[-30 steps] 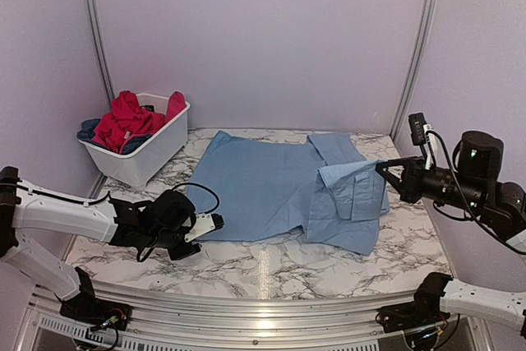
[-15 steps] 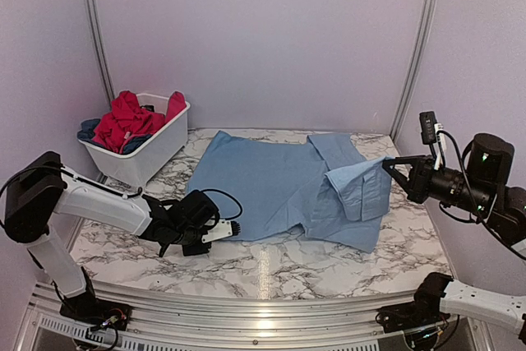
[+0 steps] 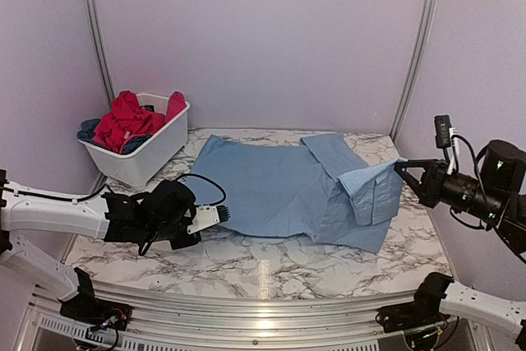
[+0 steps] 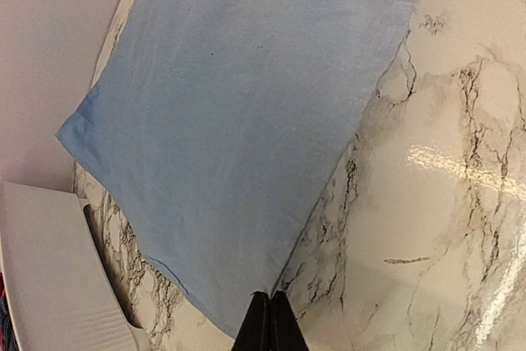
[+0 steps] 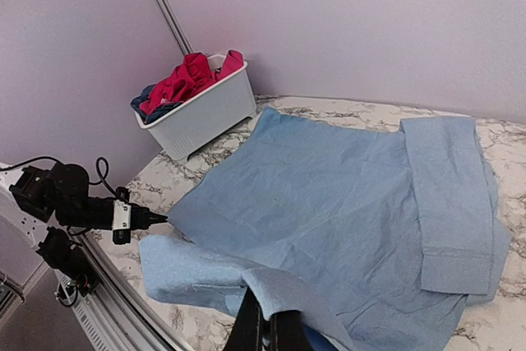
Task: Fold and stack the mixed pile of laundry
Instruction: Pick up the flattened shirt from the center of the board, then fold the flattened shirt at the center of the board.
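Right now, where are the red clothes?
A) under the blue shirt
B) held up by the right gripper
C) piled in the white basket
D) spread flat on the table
C, the red clothes are heaped in the white basket at the far left, poking above its rim.

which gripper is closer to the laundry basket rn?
Left. The left gripper pinches the shirt at its near hem, close by the basket; the right gripper grips the shirt's right side, across the table.
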You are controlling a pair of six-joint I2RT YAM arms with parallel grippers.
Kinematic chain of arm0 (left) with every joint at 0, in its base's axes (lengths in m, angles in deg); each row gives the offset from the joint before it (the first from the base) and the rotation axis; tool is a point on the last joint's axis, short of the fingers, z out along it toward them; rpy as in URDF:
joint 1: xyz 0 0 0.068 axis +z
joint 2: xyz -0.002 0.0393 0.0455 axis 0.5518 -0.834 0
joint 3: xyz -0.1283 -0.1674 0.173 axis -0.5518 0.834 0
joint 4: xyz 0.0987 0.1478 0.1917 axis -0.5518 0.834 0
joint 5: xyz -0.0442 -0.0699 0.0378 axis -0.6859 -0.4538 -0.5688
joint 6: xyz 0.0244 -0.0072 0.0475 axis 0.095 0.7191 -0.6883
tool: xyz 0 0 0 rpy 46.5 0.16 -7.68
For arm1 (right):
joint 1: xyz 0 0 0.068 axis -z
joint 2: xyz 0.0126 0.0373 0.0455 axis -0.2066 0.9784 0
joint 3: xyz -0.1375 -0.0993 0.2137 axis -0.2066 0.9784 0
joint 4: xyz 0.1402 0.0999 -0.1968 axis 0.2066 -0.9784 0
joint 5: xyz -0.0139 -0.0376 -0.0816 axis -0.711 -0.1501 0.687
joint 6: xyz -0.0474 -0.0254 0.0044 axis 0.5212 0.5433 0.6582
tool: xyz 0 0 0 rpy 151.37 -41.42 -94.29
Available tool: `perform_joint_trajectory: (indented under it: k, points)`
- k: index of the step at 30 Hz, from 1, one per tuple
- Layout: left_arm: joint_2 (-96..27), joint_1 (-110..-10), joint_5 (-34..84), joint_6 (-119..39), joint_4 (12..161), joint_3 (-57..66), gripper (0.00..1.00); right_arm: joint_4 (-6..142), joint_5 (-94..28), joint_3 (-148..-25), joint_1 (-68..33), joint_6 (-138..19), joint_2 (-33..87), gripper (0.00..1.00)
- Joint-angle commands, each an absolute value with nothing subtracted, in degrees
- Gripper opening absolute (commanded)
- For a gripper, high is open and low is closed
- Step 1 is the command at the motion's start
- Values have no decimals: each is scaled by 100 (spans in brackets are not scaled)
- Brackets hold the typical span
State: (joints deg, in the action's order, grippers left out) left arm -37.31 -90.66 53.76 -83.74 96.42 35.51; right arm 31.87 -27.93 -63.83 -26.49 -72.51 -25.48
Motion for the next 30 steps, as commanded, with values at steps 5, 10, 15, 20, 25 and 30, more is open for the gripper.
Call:
perform_joint_trajectory:
  k: [5,10,15,20,25,30]
  points:
    - [-3103,-9050,5844,-8338,10386,3355,0,2879,-2258,-7575,-2686,-6649,-1708,0]
    - [-3530,-8746,5581,-8583,10695,2785,0,2917,-1562,-8356,-2658,-5840,-483,0]
    - [-3948,-8646,5170,-8936,10614,2633,0,3381,-2061,-8813,-1734,-5202,396,0]
    - [-4149,-8537,4847,-9148,10618,2348,0,4065,-2842,-9374,-1098,-4754,1211,0]
    - [-4458,-8345,4741,-9345,10601,2112,0,4366,-3093,-9947,-968,-4496,2474,0]
    - [-4953,-8010,4791,-9510,10616,1742,0,5120,-3104,-10487,-737,-4461,3718,0]
